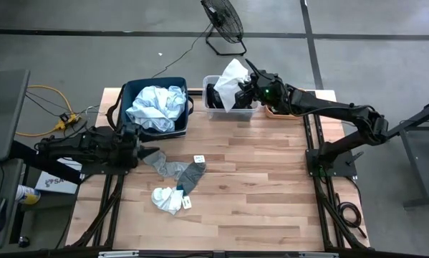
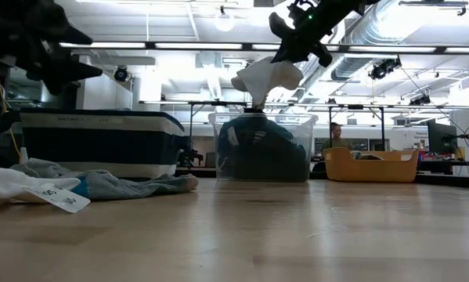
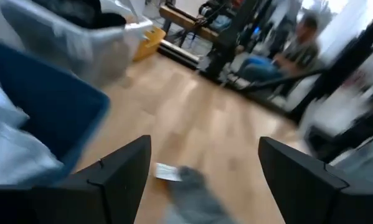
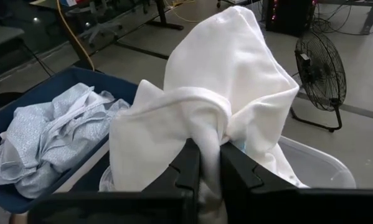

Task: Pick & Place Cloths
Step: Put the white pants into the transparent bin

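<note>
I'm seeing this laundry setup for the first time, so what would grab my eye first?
The white cloth hangs bunched from the right gripper, lifted above the clear tub at the table's far edge. Beside that tub, the navy bin holds a crumpled pale blue garment. Grey socks lie on the wood near the open left gripper.

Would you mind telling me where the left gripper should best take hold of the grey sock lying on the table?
Probably at its upper end, nearest the open left gripper, coming straight down from above. The grey sock lies flat and long on the table, so a top pinch across its narrow width should gather it. Its far end meets a darker sock; gripping there risks lifting both.
</note>
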`<act>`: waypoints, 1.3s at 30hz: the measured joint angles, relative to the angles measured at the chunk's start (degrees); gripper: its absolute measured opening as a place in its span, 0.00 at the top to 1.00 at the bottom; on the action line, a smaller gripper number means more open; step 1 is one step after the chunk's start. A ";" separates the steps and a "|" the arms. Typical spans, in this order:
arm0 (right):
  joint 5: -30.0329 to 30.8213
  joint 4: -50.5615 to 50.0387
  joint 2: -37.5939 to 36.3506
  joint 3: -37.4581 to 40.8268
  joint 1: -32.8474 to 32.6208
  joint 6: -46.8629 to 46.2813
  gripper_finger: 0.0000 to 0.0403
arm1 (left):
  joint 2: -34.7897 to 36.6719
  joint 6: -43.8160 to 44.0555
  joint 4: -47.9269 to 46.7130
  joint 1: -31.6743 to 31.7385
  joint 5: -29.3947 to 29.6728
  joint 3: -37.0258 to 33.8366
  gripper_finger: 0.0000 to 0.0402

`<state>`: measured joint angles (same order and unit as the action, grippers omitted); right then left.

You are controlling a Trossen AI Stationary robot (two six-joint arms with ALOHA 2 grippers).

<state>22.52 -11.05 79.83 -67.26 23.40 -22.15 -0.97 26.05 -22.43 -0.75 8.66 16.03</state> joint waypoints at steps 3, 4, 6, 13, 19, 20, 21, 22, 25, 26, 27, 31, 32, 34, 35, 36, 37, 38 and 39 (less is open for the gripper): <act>0.00 0.00 0.00 0.00 0.00 -0.06 0.93 | 0.00 -8.75 -0.59 0.00 2.15 0.00 0.28; -0.11 0.00 0.00 0.00 0.00 -0.30 0.93 | 0.00 -10.82 -0.60 0.00 2.46 0.00 0.28; -0.56 0.00 0.00 0.00 0.00 -0.52 0.93 | 0.00 -12.35 -0.51 0.00 2.82 0.00 0.28; -0.61 -0.22 0.00 0.00 -0.01 -0.51 0.93 | 0.00 -12.31 -1.75 0.00 2.61 0.00 0.28; -0.33 -1.58 0.00 0.00 -0.02 -2.17 0.93 | -0.02 -12.31 -1.78 0.00 2.61 -0.02 0.28; -0.22 -2.08 0.00 0.00 -0.02 -3.51 0.93 | -0.02 -12.31 -1.78 0.00 2.61 -0.02 0.28; -0.01 -2.33 0.18 0.00 -0.02 -4.77 0.93 | -0.02 -12.31 -1.77 0.00 2.59 -0.02 0.28; 0.59 -2.32 0.29 0.00 -0.02 -6.28 0.93 | -0.02 -12.31 -1.77 0.00 2.59 -0.02 0.28; 2.32 -2.58 0.35 0.00 0.02 -10.04 0.93 | -0.02 -12.30 -1.76 0.00 2.59 -0.02 0.28; 2.47 -2.54 0.35 0.00 0.27 -10.96 0.93 | -0.02 -12.30 -1.75 0.00 2.57 -0.02 0.28; 2.59 -2.37 0.35 0.00 0.47 -11.52 0.93 | -0.02 -12.30 -1.78 0.00 2.56 -0.02 0.28; 7.24 -1.95 0.35 -0.18 0.66 -11.39 0.93 | -0.02 -12.29 -1.78 0.00 2.56 -0.02 0.28; 8.75 -2.14 0.42 -0.51 0.66 -10.28 0.93 | -0.02 -12.29 -1.76 0.00 2.56 -0.02 0.28; 12.41 -2.82 1.69 -1.80 0.72 -7.81 0.93 | -0.02 -12.29 -1.75 0.00 2.56 -0.02 0.28; 13.43 -4.20 2.39 -2.68 0.87 -6.52 0.93 | -0.02 -12.29 -1.75 0.00 2.53 -0.02 0.28; 13.95 -6.25 3.52 -3.76 1.15 -5.30 0.93 | -0.02 -12.29 -1.78 0.00 2.52 -0.02 0.28; 14.41 -8.28 4.84 -5.07 1.42 -4.34 0.93 | -0.02 -12.29 -1.75 0.00 2.52 -0.02 0.28; 14.71 -10.07 6.23 -6.56 1.53 -3.37 0.93 | -0.02 -12.29 -1.76 0.00 2.50 -0.02 0.28; 14.82 -11.88 7.68 -8.07 1.59 -2.60 0.93 | -0.02 -12.28 -1.78 0.00 2.44 -0.02 0.28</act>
<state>37.35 -22.93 87.51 -75.33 24.98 -24.75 -0.99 13.76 -24.21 -0.75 11.10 16.01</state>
